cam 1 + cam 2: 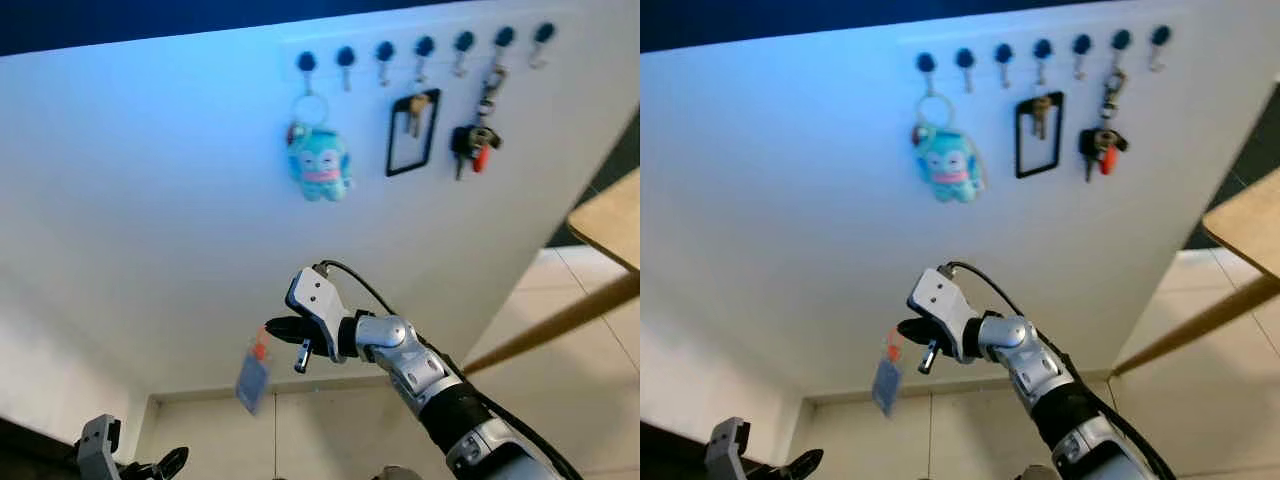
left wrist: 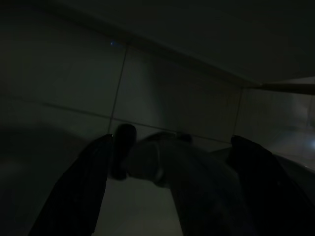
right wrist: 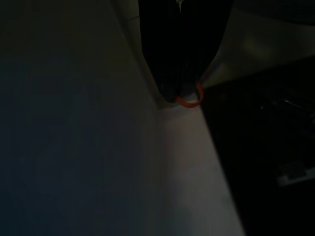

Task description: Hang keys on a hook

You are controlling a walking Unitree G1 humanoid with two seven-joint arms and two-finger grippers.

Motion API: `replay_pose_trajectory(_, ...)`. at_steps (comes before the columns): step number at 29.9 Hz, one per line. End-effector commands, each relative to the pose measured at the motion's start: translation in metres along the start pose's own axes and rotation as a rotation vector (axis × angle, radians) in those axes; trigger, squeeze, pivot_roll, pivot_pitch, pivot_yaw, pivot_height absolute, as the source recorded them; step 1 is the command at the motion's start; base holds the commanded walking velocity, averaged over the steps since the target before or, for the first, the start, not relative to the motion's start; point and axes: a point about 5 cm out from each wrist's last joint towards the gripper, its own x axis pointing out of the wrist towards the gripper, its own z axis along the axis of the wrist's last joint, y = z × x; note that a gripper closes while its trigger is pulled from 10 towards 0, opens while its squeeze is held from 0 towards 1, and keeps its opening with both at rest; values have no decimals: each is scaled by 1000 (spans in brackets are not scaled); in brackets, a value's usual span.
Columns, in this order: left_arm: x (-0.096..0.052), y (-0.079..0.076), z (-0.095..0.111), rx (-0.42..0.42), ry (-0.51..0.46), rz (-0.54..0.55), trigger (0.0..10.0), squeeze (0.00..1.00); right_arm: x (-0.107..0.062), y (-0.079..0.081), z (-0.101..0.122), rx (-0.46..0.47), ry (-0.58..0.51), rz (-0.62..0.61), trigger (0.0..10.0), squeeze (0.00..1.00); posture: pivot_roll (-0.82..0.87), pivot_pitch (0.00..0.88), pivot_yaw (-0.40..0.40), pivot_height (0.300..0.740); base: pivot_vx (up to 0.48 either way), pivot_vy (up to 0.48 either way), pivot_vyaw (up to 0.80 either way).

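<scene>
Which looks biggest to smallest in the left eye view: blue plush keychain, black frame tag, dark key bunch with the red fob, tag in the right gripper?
1. Blue plush keychain
2. Black frame tag
3. Tag held by the right gripper, though it is nearer the camera, so its rank against the frame tag is unsure
4. Dark key bunch

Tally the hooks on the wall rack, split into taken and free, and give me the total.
Taken hooks: 3, holding the blue plush keychain, the black-framed key holder and the key bunch with a red fob.
Free hooks: 4, for example the second one.
Total: 7 hooks.
The right gripper holds the orange-ringed blue tag below the rack.
</scene>
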Motion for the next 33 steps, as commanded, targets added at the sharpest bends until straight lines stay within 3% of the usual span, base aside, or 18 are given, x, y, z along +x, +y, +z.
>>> replay_pose_trajectory(1, 3, -5, -11, -8, 31, -20, 10000, 0, -3, -1, 0, -2, -8, -5, 10000, 0, -71, 113, 112, 740, 0, -480, 0)
replay_pose_trajectory(5, 4, -5, -11, -13, 29, -11, 10000, 0, -3, -1, 0, -5, -9, -4, 10000, 0, -75, 114, 112, 740, 0, -480, 0)
replay_pose_trajectory(14, 2, 4, 6, 6, -51, 119, 10000, 0, -2, -1, 3, -13, -12, 7, 10000, 0, -76, 115, 107, 740, 0, 0, 0)
replay_pose_trajectory(18, -1, 11, 29, 56, -143, 205, 10000, 0, -2, -2, 12, -14, -60, 9, 10000, 0, -78, 115, 104, 740, 0, 0, 0)
replay_pose_trajectory(20, -4, 13, 54, 91, -240, 236, 10000, 0, -1, -2, 24, -8, -126, 26, 10000, 0, -77, 114, 101, 740, 0, 0, 0)
replay_pose_trajectory(23, -5, 12, 65, 109, -276, 229, 10000, 0, -2, -3, 28, -4, -151, 36, 10000, 0, -77, 112, 100, 740, 0, 0, 0)
replay_pose_trajectory(25, -8, 12, 79, 139, -318, 229, 10000, 0, -3, -4, 34, -3, -174, 44, 10000, 0, -77, 112, 100, 740, 0, 0, 0)
replay_pose_trajectory(26, -11, 12, 96, 159, -370, 219, 10000, 0, -4, -7, 38, -13, -186, 42, 10000, 0, -77, 112, 100, 740, 0, 0, 0)
replay_pose_trajectory(33, -6, -4, 117, 245, -413, 106, 10000, 0, -5, -9, 40, -24, -186, 46, 10000, 0, -72, 105, 94, 740, 0, -308, 0)
